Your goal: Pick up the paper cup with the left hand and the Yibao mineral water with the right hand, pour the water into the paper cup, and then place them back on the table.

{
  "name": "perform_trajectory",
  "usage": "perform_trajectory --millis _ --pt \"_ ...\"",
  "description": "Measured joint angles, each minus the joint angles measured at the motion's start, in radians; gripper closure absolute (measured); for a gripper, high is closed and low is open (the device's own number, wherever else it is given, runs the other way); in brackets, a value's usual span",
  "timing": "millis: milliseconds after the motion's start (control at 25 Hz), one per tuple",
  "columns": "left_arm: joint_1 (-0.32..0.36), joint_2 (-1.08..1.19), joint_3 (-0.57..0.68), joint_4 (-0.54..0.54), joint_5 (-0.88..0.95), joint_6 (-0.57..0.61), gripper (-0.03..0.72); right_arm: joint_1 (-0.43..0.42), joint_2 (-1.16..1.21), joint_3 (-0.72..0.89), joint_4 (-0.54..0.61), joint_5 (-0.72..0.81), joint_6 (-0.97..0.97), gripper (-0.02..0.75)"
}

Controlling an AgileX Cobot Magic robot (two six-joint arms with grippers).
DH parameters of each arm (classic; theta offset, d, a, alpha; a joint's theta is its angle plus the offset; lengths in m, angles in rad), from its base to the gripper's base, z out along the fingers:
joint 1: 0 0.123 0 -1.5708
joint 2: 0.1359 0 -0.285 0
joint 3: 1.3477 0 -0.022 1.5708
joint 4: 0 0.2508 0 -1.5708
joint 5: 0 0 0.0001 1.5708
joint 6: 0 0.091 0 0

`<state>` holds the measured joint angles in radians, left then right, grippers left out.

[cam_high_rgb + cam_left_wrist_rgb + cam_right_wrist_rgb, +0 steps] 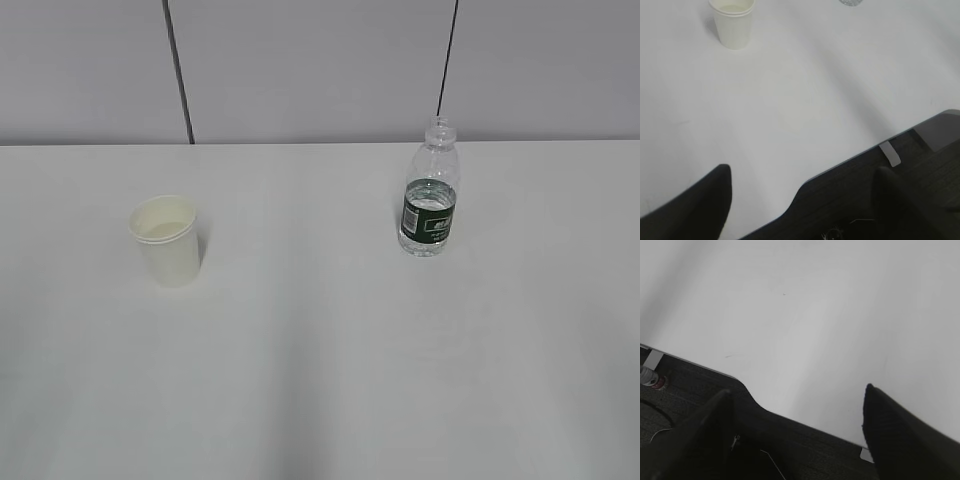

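Observation:
The cream-white paper cup [165,240] stands upright on the left of the white table [300,330]; it also shows at the top left of the left wrist view [733,22]. The uncapped Yibao mineral water bottle [431,190] with its dark green label stands upright at the right; only its base shows at the top of the left wrist view [849,2]. Neither arm shows in the exterior view. My left gripper [802,177] is open and empty above the table's near edge, far from the cup. My right gripper [797,395] is open and empty over the near edge; the bottle is out of its view.
A grey panelled wall [320,70] stands behind the table. The table's near edge has a curved cutout [805,187], with dark floor [805,445] below it. A small pale object [647,376] lies on the floor at the left of the right wrist view.

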<state>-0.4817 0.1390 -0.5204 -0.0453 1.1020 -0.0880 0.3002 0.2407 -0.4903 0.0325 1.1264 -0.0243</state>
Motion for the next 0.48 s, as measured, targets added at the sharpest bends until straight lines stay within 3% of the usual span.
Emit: perform_trajectory --millis 200,320,480 --pt "0.024 0.0 0.0 0.0 -0.001 0.0 0.168 -0.013 -0.024 0.0 0.0 0.002 0.0 0.152" --pt "0.121 -0.001 0.0 0.0 -0.001 0.0 0.168 -0.086 -0.046 0.0 0.0 0.002 0.0 0.152" --pt "0.276 -0.019 0.0 0.0 -0.002 0.0 0.175 -0.244 -0.087 0.0 0.0 0.005 0.0 0.152"
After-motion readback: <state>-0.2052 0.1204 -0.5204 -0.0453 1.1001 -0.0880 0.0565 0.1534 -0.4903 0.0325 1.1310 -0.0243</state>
